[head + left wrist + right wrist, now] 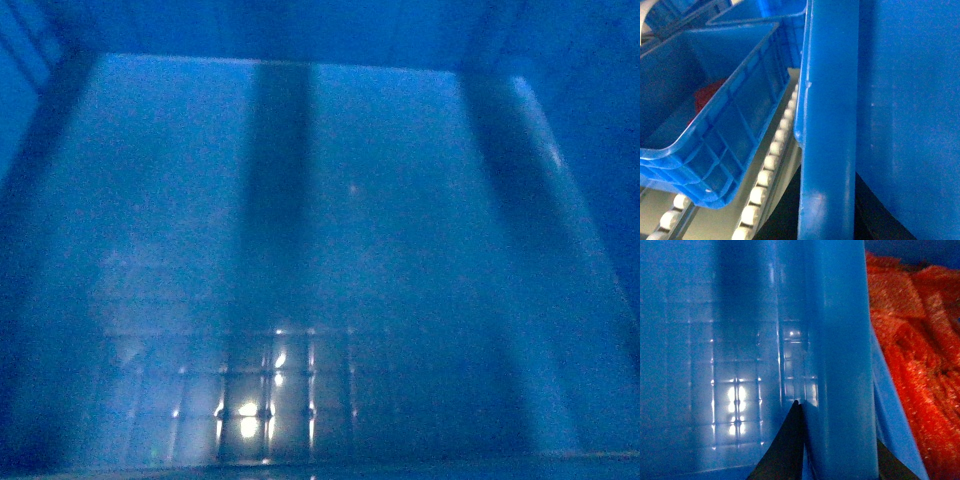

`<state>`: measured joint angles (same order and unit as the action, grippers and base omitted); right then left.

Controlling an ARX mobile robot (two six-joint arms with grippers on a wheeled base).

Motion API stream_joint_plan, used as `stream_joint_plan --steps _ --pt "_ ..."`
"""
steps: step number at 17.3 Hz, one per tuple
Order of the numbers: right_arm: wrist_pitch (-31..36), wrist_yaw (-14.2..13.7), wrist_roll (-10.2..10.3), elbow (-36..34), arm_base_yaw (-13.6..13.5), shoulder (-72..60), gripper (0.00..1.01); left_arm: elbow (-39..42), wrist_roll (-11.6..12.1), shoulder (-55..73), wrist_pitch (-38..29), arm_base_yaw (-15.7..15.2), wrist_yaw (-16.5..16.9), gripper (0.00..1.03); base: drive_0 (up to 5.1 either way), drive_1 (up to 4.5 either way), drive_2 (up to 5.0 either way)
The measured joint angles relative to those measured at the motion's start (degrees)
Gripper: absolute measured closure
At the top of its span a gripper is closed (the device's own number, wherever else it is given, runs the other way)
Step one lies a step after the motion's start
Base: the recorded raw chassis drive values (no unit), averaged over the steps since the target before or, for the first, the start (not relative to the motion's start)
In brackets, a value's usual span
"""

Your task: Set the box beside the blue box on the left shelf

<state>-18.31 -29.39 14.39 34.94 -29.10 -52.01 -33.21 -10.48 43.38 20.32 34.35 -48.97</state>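
The box [830, 125] rim stands just beside the blue box [715, 125], a narrow gap over the shelf [767, 165] rollers. The right gripper [802, 450] clamps the box wall. I cannot tell the left gripper's state.

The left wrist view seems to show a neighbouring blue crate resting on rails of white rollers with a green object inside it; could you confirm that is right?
Not quite: the object inside the neighbouring blue crate is red, not green, as the left wrist view shows. The crate does rest on rails of white rollers.
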Motion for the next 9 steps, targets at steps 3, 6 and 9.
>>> stream_joint_plan --steps 3,6,9 --pt "-6.27 8.0 3.45 5.49 2.71 -4.22 0.88 -6.47 -2.03 4.72 9.31 -6.29 7.85 0.9 0.0 0.0 0.0" --pt "-6.67 13.16 5.6 5.9 3.74 -8.11 0.9 -6.73 -1.62 8.85 10.8 -12.22 14.34 0.9 0.0 0.0 0.0" --pt "-4.26 13.84 7.28 5.14 3.61 -11.34 0.9 -4.98 0.96 10.95 5.79 -15.61 17.59 0.9 0.0 0.0 0.0"
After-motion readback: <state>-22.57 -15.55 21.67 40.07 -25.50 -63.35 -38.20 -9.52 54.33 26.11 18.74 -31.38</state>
